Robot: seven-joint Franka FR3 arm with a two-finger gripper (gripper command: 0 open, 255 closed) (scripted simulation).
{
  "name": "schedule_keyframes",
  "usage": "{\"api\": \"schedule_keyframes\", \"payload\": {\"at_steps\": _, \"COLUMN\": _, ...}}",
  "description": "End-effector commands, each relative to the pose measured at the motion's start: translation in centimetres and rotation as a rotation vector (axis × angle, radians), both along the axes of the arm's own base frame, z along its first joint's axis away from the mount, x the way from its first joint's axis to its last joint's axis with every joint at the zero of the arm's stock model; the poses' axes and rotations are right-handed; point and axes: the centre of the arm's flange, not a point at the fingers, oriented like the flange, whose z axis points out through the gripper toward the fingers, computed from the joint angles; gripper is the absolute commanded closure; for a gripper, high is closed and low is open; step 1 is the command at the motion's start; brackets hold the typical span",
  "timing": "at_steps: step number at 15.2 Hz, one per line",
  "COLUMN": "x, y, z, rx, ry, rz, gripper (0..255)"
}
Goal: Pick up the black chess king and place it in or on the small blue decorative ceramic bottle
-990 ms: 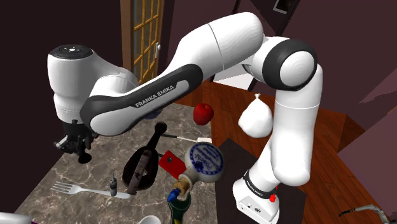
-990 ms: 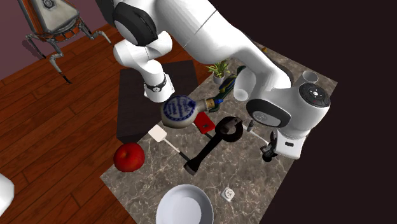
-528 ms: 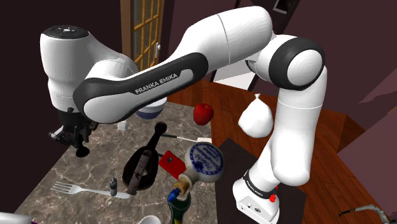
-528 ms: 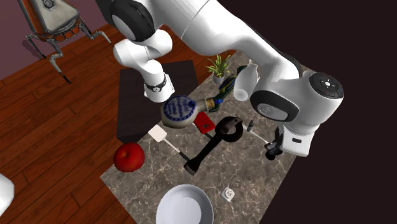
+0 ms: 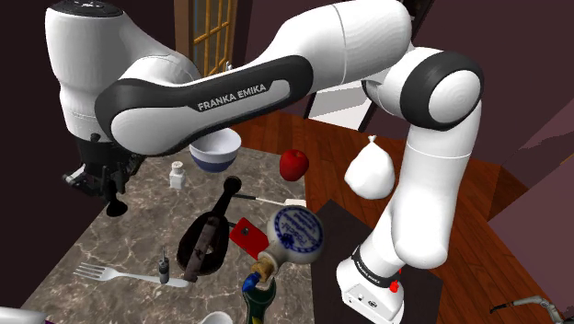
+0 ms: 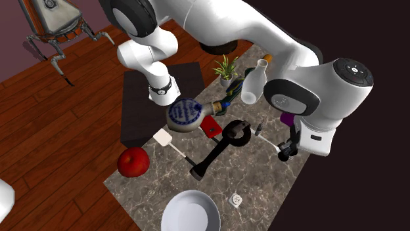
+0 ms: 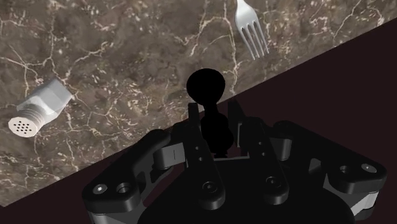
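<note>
Jaws closed on the black chess king (image 7: 205, 86). Both fingers (image 7: 193, 124) clasp its stem, and its round end points away from the hand.

The king (image 5: 117, 204) is held clear of the brown marble counter (image 5: 64, 248), close to the counter's edge. In the wrist view a dark area lies past that edge.

On the counter near the king are a silver fork (image 7: 251, 32) and a white shaker (image 7: 38, 109), well apart from each other.

The bottle (image 5: 296, 230) has a round body, white with a blue pattern. It sits at the counter edge nearest the stand, well apart from the king. In the second exterior view the bottle (image 6: 186, 113) shows its neck pointing to that view's right.

Between king and bottle lie a black long-handled utensil (image 5: 204, 241) and a small red object (image 5: 246, 235), which is just beside the bottle.

Farther up the counter in the shoulder view are a red apple (image 5: 293, 164), a bowl (image 5: 214, 149) and a white spatula (image 5: 276, 200).
</note>
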Motion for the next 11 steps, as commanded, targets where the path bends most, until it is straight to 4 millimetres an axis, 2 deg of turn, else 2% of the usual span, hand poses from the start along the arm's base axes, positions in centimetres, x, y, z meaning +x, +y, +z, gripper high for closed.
{"api": "schedule_keyframes", "payload": {"at_steps": 1, "x": 0.0, "y": 0.0, "z": 1.0, "rx": 0.000, "ry": 0.000, "rz": 0.000, "gripper": 255}}
{"api": "schedule_keyframes", "payload": {"at_steps": 11, "x": 0.0, "y": 0.0, "z": 6.3, "rx": 0.000, "ry": 0.000, "rz": 0.000, "gripper": 255}}
